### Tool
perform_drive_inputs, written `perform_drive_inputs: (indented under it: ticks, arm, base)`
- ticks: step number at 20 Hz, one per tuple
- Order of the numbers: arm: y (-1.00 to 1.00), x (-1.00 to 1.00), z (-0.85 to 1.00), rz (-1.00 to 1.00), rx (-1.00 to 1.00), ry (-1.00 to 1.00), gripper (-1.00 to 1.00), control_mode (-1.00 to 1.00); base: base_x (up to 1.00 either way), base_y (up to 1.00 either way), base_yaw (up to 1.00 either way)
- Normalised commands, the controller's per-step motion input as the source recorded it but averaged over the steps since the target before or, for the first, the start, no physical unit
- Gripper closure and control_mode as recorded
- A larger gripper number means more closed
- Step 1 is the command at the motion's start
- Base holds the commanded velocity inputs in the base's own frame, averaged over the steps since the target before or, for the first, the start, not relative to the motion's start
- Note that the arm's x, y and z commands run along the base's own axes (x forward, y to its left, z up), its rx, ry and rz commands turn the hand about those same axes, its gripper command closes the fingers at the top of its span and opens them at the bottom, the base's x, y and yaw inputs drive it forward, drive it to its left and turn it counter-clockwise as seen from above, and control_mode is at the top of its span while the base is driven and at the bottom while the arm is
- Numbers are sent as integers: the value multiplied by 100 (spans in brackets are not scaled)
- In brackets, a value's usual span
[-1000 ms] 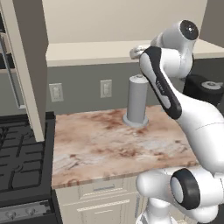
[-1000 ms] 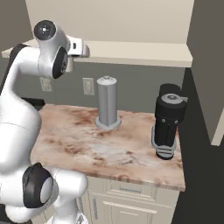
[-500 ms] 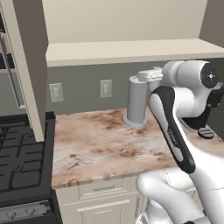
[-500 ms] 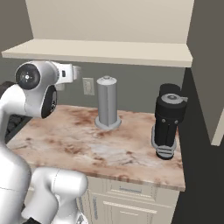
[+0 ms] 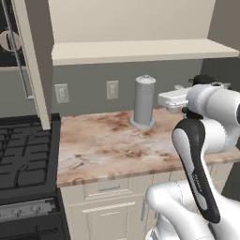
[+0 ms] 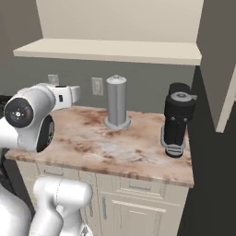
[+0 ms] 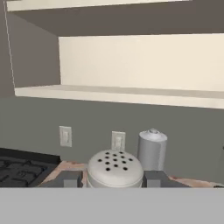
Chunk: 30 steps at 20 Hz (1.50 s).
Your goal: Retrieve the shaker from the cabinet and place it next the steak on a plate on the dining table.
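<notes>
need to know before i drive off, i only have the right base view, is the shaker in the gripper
Observer: Yes. In the hand view the shaker sits between the two finger tips of the gripper, its holed top toward the camera.
Operator: anything left of the counter i should mind
Observer: A black stove adjoins the counter on that side, seen in the left base view.
</notes>
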Motion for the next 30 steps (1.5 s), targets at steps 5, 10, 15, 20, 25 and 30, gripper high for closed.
perform_drive_inputs:
  ticks: [5, 10, 15, 20, 25, 30]
  arm:
    - [0, 0, 0, 0, 0, 0, 100, 100]
    - [0, 0, 0, 0, 0, 0, 100, 100]
    - [0, 0, 0, 0, 0, 0, 100, 100]
    - [0, 0, 0, 0, 0, 0, 100, 100]
    - [0, 0, 0, 0, 0, 0, 100, 100]
    - [0, 0, 0, 0, 0, 0, 100, 100]
  base:
    - [-80, -10, 8]
    - [-51, -2, 17]
    - [-38, -1, 28]
    - [-28, 0, 40]
    - [-17, 5, 51]
    - [-12, 15, 60]
